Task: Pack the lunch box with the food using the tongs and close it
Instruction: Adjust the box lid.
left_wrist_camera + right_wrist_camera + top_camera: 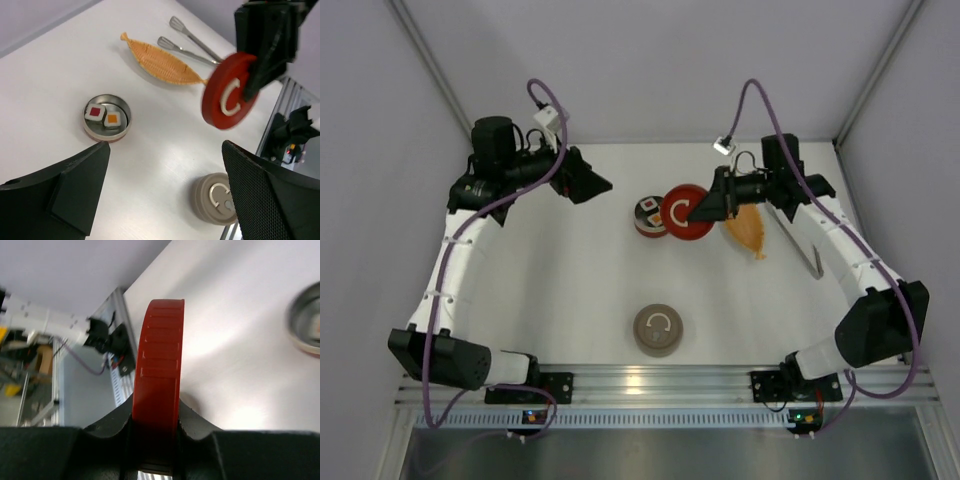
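Observation:
The lunch box (648,216) is a small round open tin at the table's middle back. In the left wrist view the lunch box (106,117) holds two white pieces of food (95,112), one red-topped, one orange-topped. My right gripper (710,206) is shut on a red lid (684,212), held on edge just right of the tin. The right wrist view shows the red lid (157,370) clamped between my right gripper (155,415) jaws. The tongs (802,245) lie on the table at the right, under the right arm. My left gripper (592,183) hangs open and empty left of the tin.
An orange boat-shaped tray (748,232) lies between the red lid and the tongs. A second round tin with a grey-brown lid (658,330) stands near the front middle. Grey walls enclose the table on three sides; a metal rail runs along the near edge.

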Robot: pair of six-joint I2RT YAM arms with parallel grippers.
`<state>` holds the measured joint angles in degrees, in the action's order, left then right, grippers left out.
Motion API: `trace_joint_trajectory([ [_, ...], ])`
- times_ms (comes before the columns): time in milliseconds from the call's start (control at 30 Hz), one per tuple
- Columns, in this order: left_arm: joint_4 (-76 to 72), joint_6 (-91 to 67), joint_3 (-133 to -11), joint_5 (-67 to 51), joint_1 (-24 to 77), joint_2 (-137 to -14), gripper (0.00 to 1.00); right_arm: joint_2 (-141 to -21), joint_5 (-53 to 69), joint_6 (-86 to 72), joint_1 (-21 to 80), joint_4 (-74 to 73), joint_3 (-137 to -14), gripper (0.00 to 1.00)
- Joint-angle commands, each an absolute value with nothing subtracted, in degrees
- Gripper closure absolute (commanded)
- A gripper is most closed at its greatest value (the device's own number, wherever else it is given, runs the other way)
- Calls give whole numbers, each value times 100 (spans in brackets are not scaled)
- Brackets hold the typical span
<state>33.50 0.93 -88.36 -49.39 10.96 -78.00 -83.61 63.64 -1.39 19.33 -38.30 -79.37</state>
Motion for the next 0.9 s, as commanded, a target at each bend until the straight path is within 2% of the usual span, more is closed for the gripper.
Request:
trace_joint_trajectory([
  [0, 2436, -1105, -8967, -5853, 1072, -7454, 2, -8078, 6276, -2483, 1258, -739, -7604, 100],
  [100, 1645, -1965, -8527, -6142, 1168, -7470, 2, -7849, 5855, -3514, 1195, 828, -6971, 100],
  [200, 1660, -1865, -8341, -5908, 1616, -7611, 5, -7656, 5398, -4156, 1309, 1563, -6470, 100],
  [333, 1679, -1828, -8385, -5495, 2301, -7857, 9, -7646, 5142, -4227, 1476, 1494, -6521, 100],
  [500, 1416, -2117, -8385, -5265, 2382, -8208, 20, -7603, 5080, -4412, 1608, 1626, -6382, 100],
  [867, 1318, -2092, -8455, -4809, 2716, -8499, 23, -7647, 4896, -4342, 1810, 1574, -6170, 100],
])
